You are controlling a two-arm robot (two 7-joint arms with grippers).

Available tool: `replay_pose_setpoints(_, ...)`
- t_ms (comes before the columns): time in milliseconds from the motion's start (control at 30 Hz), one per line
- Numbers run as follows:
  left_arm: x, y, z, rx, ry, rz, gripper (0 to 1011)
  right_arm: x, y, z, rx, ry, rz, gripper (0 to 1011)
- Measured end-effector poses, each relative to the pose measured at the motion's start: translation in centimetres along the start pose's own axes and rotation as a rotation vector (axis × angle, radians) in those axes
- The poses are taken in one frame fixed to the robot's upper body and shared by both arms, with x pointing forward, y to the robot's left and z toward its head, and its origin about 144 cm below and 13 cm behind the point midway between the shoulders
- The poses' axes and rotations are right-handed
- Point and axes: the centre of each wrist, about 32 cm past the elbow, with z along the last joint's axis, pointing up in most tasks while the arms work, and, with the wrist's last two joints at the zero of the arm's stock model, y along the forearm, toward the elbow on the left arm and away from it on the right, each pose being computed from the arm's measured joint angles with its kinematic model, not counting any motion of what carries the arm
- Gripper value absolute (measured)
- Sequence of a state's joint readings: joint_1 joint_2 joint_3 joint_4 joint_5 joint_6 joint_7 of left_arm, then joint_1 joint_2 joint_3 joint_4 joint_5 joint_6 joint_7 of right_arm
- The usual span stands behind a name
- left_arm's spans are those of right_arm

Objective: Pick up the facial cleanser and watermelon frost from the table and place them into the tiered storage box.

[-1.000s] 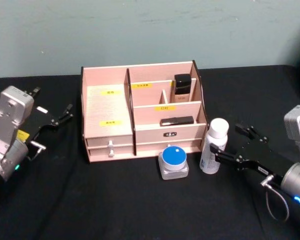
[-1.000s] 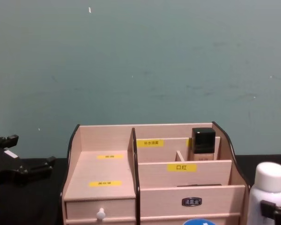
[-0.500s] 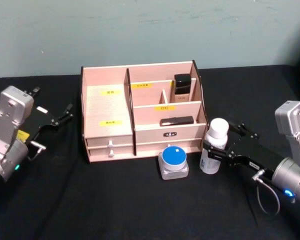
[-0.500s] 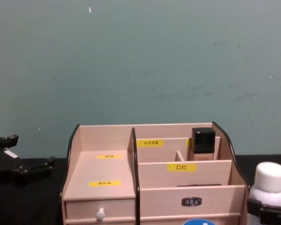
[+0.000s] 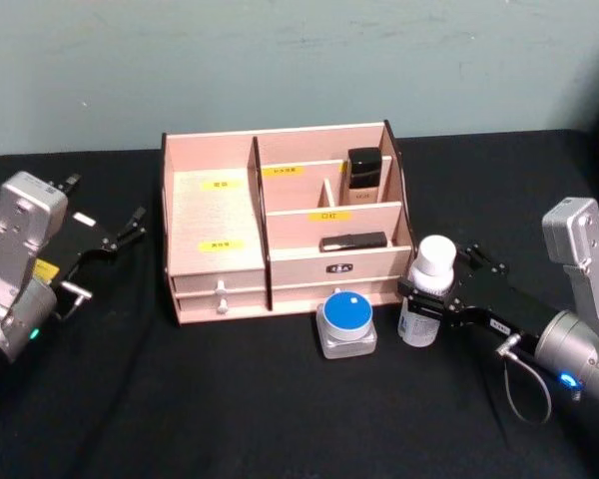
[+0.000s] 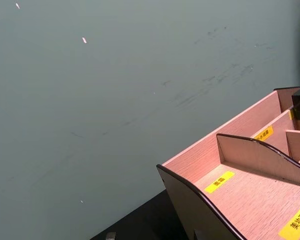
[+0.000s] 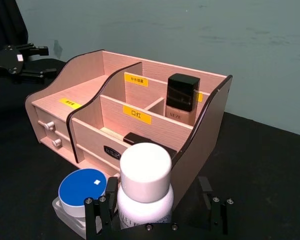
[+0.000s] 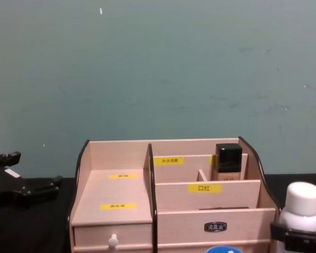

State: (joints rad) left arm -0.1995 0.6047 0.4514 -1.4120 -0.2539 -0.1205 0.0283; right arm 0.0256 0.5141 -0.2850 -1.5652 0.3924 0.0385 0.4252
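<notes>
Head view | right claw [image 5: 442, 282] advanced; now straddles facial cleanser [image 5: 418, 324]

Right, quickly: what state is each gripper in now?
Left gripper: open, holding nothing.
Right gripper: open, fingers either side of the facial cleanser, not yet closed.

A plain wall [image 8: 200, 63] painted a dull blue-green rises straight behind the worktop [image 5: 280, 409], meeting its far edge. Faint scuffs and a few small white flecks mark the paint. The worktop is covered all over by a matte black cloth [image 5: 100, 399].
</notes>
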Motion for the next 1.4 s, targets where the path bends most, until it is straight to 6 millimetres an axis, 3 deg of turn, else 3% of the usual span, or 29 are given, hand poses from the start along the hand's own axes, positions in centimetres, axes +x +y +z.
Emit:
replay_pose_setpoints(433, 0.00, 0.00, 0.00, 0.000, 0.000, 0.000, 1010, 0.00, 0.07, 0.02, -0.003, 0.002, 0.003, 977)
replay_pose_setpoints(867, 0.00, 0.00, 0.00, 0.000, 0.000, 0.000, 1010, 0.01, 0.02, 0.02, -0.002, 0.002, 0.001, 618)
replay_pose_setpoints(1400, 0.00, 0.00, 0.00, 0.000, 0.000, 0.000, 1009, 0.02, -0.02, -0.03, 0.003, 0.013, 0.002, 609)
